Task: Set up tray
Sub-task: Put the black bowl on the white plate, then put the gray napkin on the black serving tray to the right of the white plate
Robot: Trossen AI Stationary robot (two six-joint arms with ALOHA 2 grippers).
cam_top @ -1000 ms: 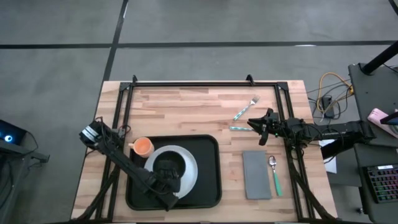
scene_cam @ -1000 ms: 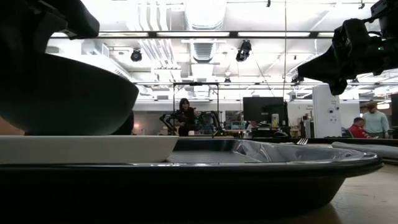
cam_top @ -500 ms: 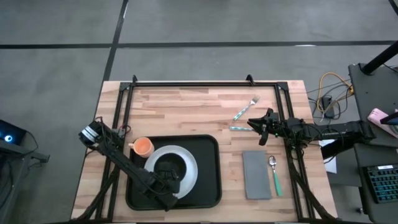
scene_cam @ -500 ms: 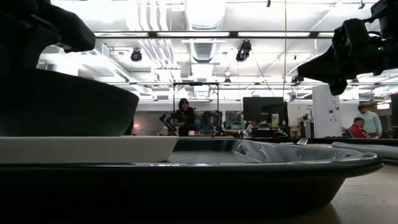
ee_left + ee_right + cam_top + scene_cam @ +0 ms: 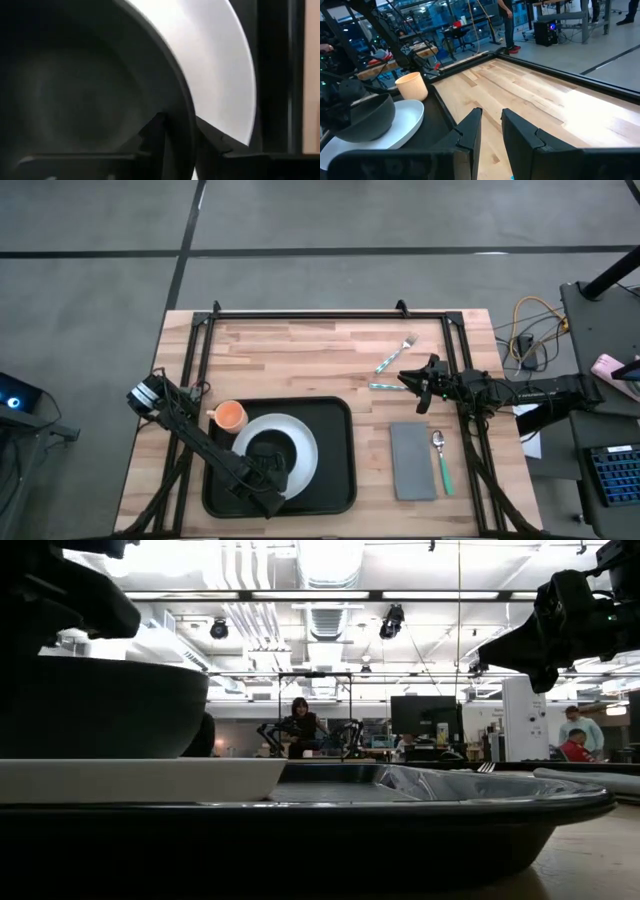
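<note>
Tray [image 5: 335, 470], black with a raised rim, lies on the near half of the wooden table [image 5: 300, 350], left of centre. On it rests a white plate [image 5: 305, 442], and on the plate sits a dark bowl [image 5: 268, 448]. An orange cup [image 5: 231, 416] stands on the tray, in its far-left corner.

Left gripper [image 5: 272, 475] is at the bowl's near side, over the plate. In the left wrist view its 2 fingers [image 5: 152, 135] straddle the bowl's rim [image 5: 177, 115], 1 inside and 1 outside, pressed close on it. In the low view the bowl [image 5: 100, 710] sits just above the plate [image 5: 140, 780], and contact between them cannot be made out.

Right gripper [image 5: 422, 380] hangs above the table's right side, well apart from the tray, with its jaws a little apart and nothing between them. A fork [image 5: 396, 352] and another piece of cutlery with a teal handle [image 5: 385, 386] lie just to its left. Nearer, a grey napkin [image 5: 412, 461] lies flat with a green-handled spoon [image 5: 441, 460] just to its right. In the low view, 3 people [image 5: 300, 725] show in the room behind.
</note>
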